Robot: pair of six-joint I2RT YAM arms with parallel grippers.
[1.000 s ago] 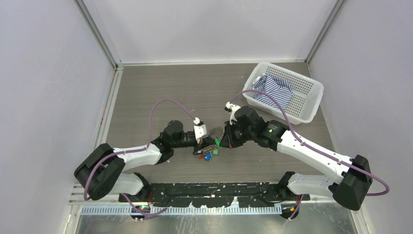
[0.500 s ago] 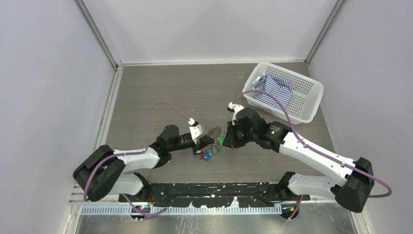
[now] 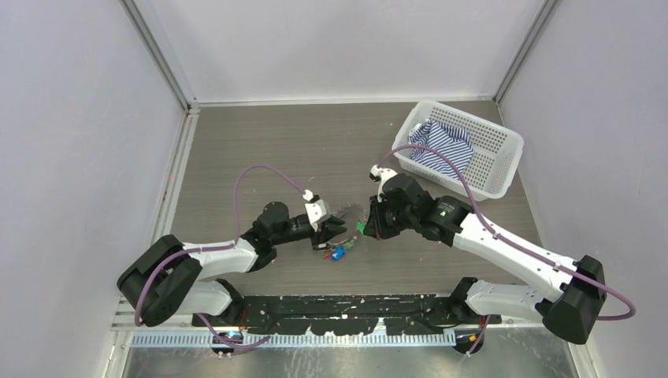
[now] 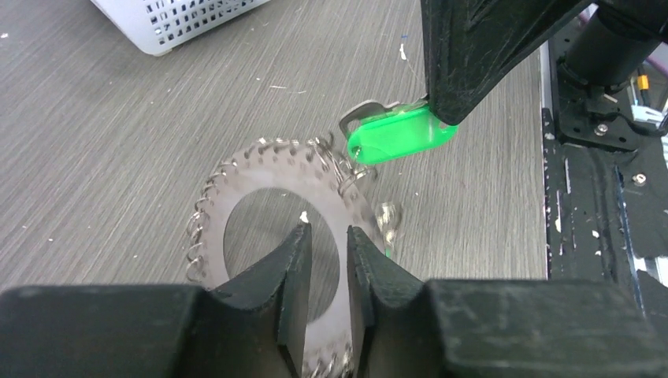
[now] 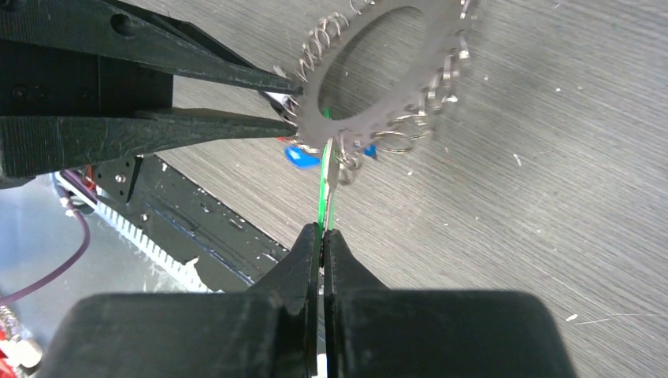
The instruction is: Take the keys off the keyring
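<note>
From above, the left hand (image 3: 335,229) and the right hand (image 3: 365,227) meet tip to tip over the bench (image 3: 260,150). The keyring (image 3: 349,212) is between them. The other keys (image 3: 339,250) bunch just under the left hand's tips, on the side nearer the arm bases. Well behind the right hand stands a white basket (image 3: 506,153) with a striped cloth (image 3: 441,142) in it.

In the left wrist view, the left hand's fingers (image 4: 295,268) are drawn nearly together on the near rim of the keyring. The rest of the keyring spreads out ahead of them, its coiled edge and open centre facing the camera. Ahead and to the right, the green key (image 4: 402,134) hangs from the far rim, and the tip of the right hand covers its outer end.

In the right wrist view, the right hand is clamped shut on the green key's thin edge. The key runs straight ahead to the keyring, which is tilted and off the bench. A blue key (image 5: 299,155) shows just left of the green one, below the left hand's fingers.
</note>
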